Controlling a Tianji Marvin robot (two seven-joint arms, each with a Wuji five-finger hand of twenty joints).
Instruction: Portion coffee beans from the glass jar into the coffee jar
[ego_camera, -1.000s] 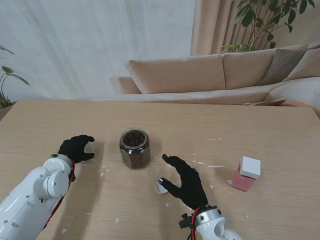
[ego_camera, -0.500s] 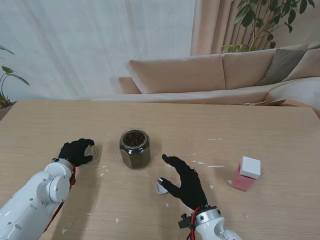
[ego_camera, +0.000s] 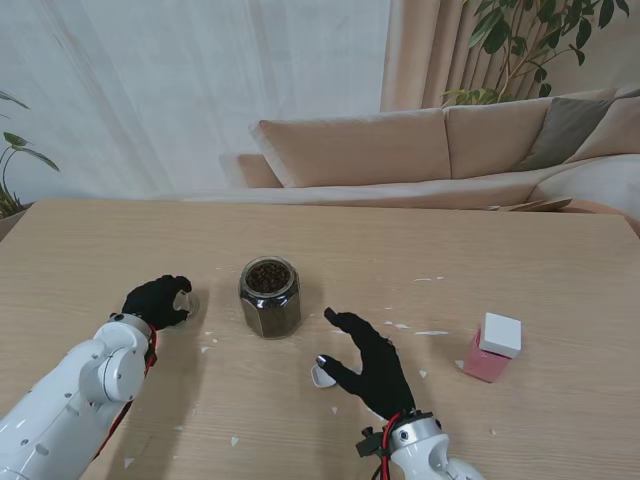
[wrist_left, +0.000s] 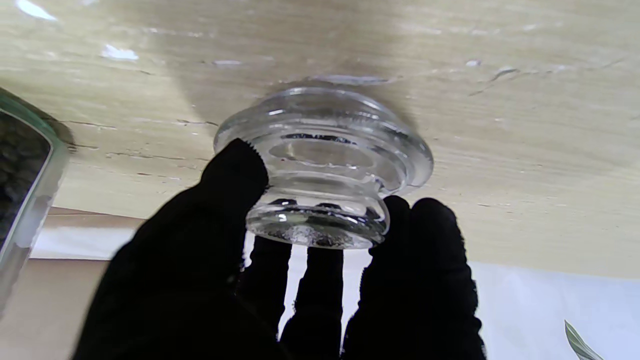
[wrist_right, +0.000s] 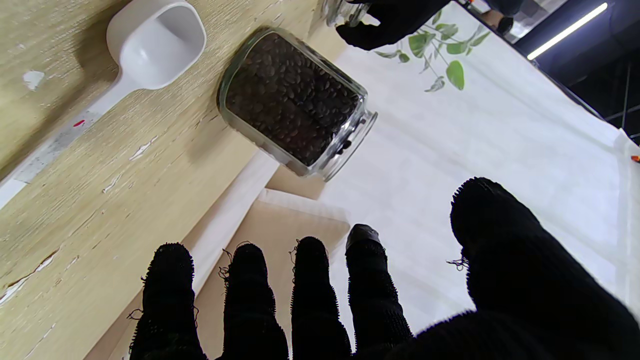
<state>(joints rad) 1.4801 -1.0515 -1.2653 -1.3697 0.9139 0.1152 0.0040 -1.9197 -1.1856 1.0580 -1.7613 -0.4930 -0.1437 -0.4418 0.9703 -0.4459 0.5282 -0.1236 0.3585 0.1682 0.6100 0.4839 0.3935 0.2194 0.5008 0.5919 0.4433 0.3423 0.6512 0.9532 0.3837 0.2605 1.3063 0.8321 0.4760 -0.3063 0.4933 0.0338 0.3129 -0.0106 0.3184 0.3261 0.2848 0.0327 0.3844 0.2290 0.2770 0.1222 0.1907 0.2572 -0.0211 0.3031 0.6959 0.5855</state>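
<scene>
Since the earlier frame our left hand (ego_camera: 157, 301) shifted slightly right, fingers wrapped on the glass lid (wrist_left: 325, 165), which sat on the wooden table (ego_camera: 420, 230) just left of the glass jar (ego_camera: 269, 297). Jar stood uncovered, full of coffee beans (wrist_right: 292, 112). Our right hand (ego_camera: 370, 365) hovered with fingers spread, holding nothing, beside the white scoop (ego_camera: 321, 375) lying on the table. Pink container with white cap (ego_camera: 493, 347) stood well right, separate from the coffee jar.
</scene>
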